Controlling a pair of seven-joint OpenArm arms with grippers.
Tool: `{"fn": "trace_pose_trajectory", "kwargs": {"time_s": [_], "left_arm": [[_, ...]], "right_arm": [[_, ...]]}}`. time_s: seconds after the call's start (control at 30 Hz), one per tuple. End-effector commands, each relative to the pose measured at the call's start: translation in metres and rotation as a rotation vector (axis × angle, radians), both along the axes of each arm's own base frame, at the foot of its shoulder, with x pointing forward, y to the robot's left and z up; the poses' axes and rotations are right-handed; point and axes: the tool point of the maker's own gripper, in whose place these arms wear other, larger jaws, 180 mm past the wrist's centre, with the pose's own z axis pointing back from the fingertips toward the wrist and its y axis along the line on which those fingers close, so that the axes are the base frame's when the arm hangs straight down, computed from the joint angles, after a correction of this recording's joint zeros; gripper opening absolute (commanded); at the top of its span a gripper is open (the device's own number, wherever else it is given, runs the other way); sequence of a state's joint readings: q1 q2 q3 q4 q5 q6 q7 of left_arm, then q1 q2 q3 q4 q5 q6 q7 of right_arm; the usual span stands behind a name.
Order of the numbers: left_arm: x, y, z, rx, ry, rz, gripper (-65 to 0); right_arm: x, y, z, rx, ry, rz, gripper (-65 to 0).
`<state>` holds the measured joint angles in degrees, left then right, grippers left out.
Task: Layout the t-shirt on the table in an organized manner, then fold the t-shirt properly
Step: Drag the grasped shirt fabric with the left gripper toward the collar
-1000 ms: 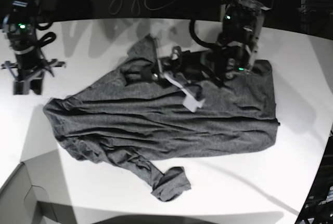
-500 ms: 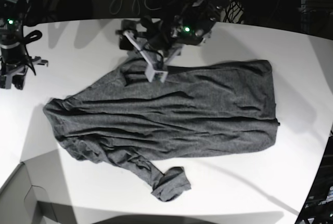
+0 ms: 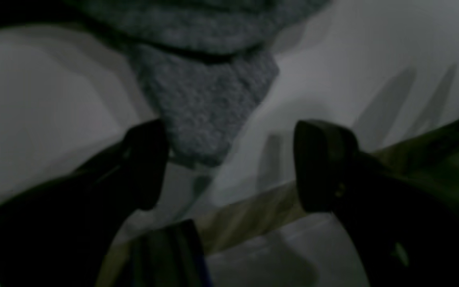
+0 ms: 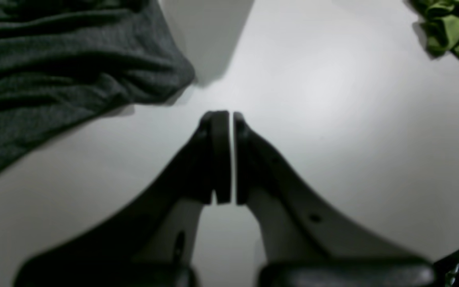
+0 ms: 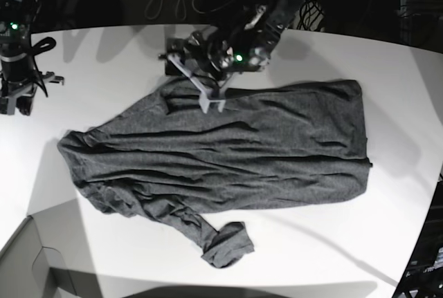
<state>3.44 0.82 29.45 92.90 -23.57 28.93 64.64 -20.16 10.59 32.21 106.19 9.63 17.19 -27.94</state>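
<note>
The dark charcoal heather-grey knit cotton t-shirt (image 5: 221, 149) lies spread but rumpled across the middle of the large, smooth white bench (image 5: 387, 77) with the curved edge. Its body runs lengthwise across the base view, with long creases along it and a fairly straight edge on that view's right. One short sleeve trails toward the near edge, its end curled over; a narrow flap of cloth points toward the far edge. The shirt is plain, without print. The bench reaches well past the cloth on every side.

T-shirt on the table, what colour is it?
The t-shirt is dark charcoal grey, flecked and plain, no print. The base view shows it best.
</note>
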Motion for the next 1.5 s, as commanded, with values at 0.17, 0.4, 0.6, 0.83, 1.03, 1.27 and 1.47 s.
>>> {"fn": "trace_pose_trajectory", "kwargs": {"time_s": [0.17, 0.4, 0.6, 0.83, 1.03, 1.27, 1.47], "left_arm": [[0.003, 0.008, -0.004, 0.036, 0.029, 0.081, -17.0], [-0.002, 0.01, -0.01, 0.049, 0.049, 0.079, -36.0], [-0.01, 0.016, -0.028, 0.09, 0.096, 0.068, -42.0], [-0.015, 0.025, -0.037, 0.117, 0.115, 0.065, -43.1], [-0.014, 0.038, -0.041, 0.142, 0.116, 0.069, -63.9], [0.005, 0.066, -0.003, 0.078, 0.015, 0.122, -64.9], [0.024, 0.106, 0.053, -0.032, -0.113, 0.235, -64.9]], "right_arm": [[0.004, -0.002, 0.013, -0.02, -0.041, 0.011, -65.0], [0.004, -0.002, 0.013, -0.021, -0.042, 0.009, -65.0], [0.004, -0.002, 0.013, -0.021, -0.042, 0.009, -65.0], [0.005, -0.003, 0.014, -0.022, -0.043, 0.01, -65.0], [0.005, -0.003, 0.014, -0.022, -0.045, 0.01, -65.0], [0.005, -0.003, 0.015, -0.023, -0.046, 0.01, -65.0], [0.008, -0.002, 0.016, -0.022, -0.052, 0.012, -65.0]]}}
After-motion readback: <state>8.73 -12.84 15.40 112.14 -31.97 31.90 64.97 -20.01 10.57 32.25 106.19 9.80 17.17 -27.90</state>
